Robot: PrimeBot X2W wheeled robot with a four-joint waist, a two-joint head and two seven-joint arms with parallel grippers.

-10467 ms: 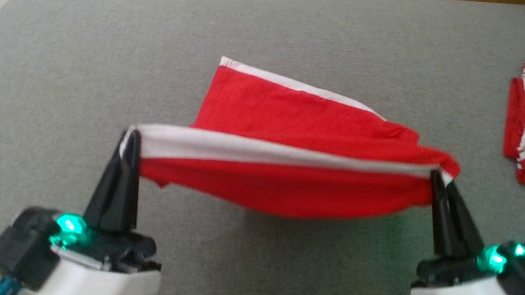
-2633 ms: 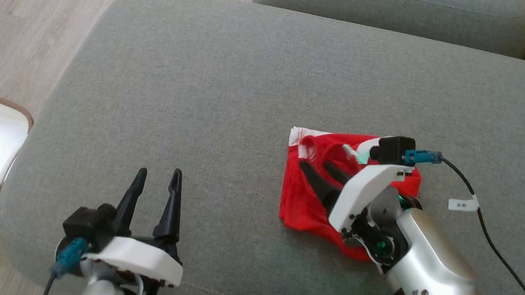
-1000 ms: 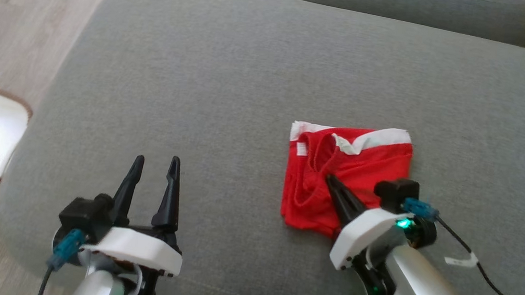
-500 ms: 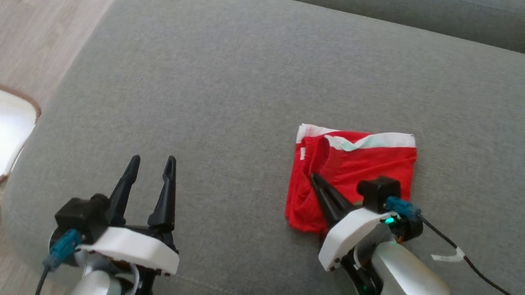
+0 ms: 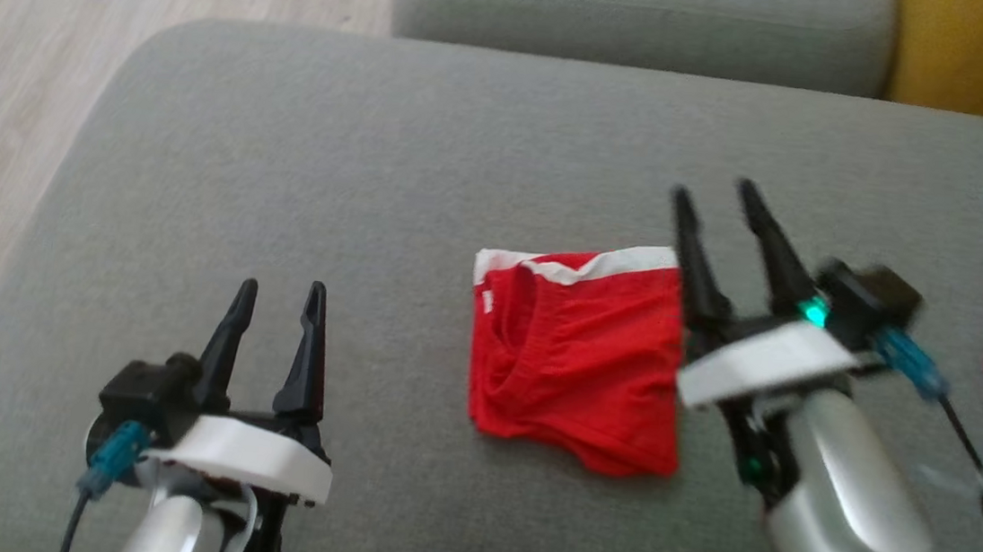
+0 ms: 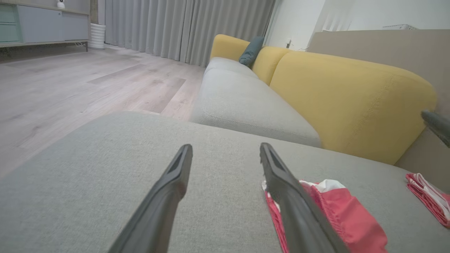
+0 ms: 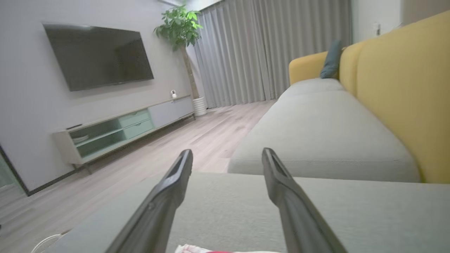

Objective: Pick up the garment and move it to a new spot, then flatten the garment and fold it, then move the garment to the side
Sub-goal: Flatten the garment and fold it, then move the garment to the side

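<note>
Cushion bearing the garment, folded into a compact square near its middle, free of both grippers. Right gripper, fingers spread, just beside its right edge; left gripper, fingers spread, well apart. Folding appears complete; moving it aside seemingly remains.

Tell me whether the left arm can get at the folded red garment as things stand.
Probably yes. Only bare cushion lies between the left arm, jaws open, and the garment; the right arm stands at its far side, clear of that path.
</note>
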